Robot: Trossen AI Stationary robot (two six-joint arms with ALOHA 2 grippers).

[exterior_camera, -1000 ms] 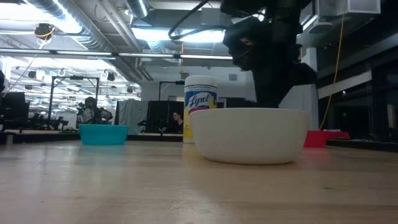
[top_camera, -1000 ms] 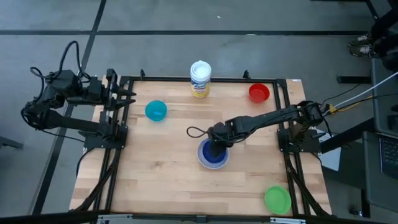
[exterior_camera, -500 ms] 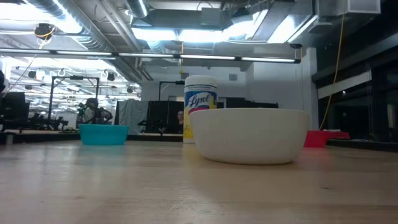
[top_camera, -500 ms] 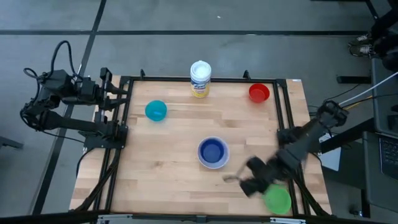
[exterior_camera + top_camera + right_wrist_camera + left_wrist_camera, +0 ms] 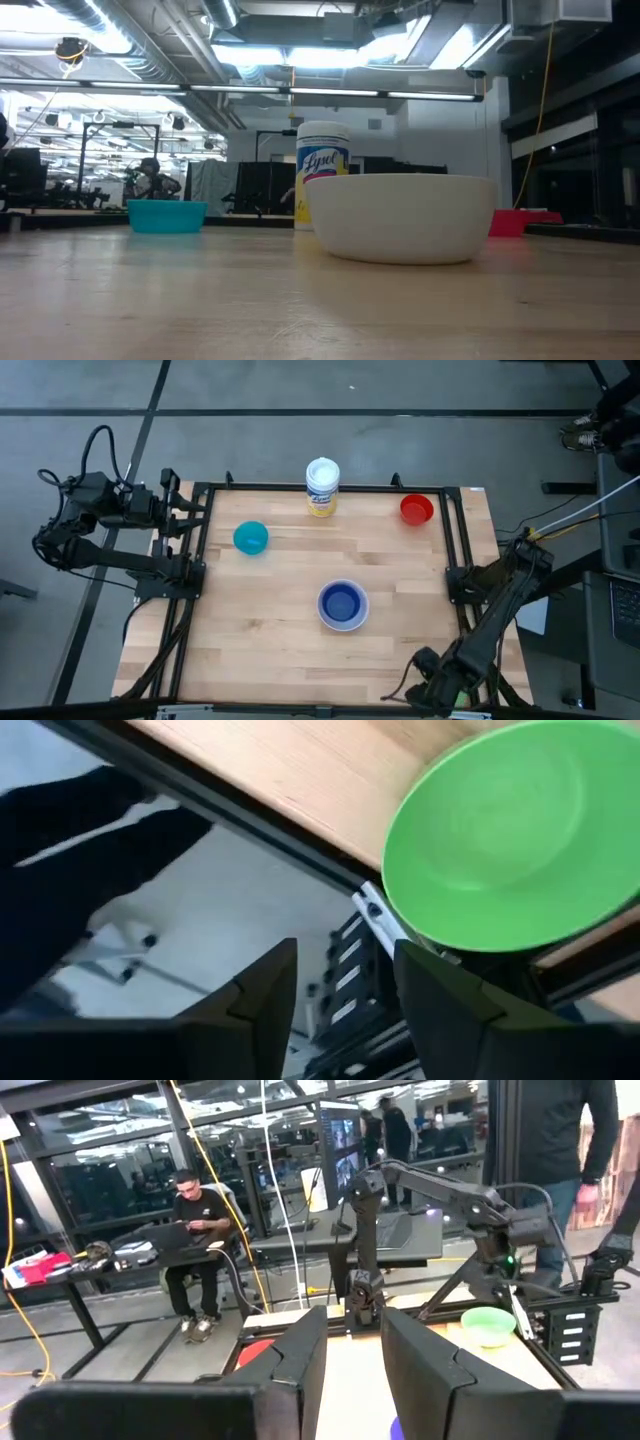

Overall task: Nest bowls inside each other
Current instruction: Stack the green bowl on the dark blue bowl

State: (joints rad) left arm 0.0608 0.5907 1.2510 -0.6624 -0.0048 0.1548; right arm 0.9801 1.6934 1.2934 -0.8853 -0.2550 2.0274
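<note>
A big workroom with bright ceiling lights and desks is seen behind a pale wooden table [image 5: 270, 610].

The green bowl [image 5: 515, 835] is at the near right corner of the table, right by the edge. It looks thin, hard and smooth, so it is judged to be light and a bit slippery. It would best be pinched at its rim, one finger inside and one outside, and lifted slowly so it does not tip.

The right gripper [image 5: 345, 990] is held just above this bowl. Its jaws are seen apart and nothing is held between them.

In the middle of the table the blue bowl [image 5: 342, 603] is seen sitting inside the white bowl [image 5: 405, 215]. The teal bowl [image 5: 250, 538] is set at the far left and the red bowl [image 5: 416, 509] at the far right, each well apart from the others. A white can [image 5: 322, 486] with a yellow label stands at the far edge between them.

The left gripper [image 5: 352, 1355] is kept off the table on the left side, with its jaws spread and nothing in them.
</note>
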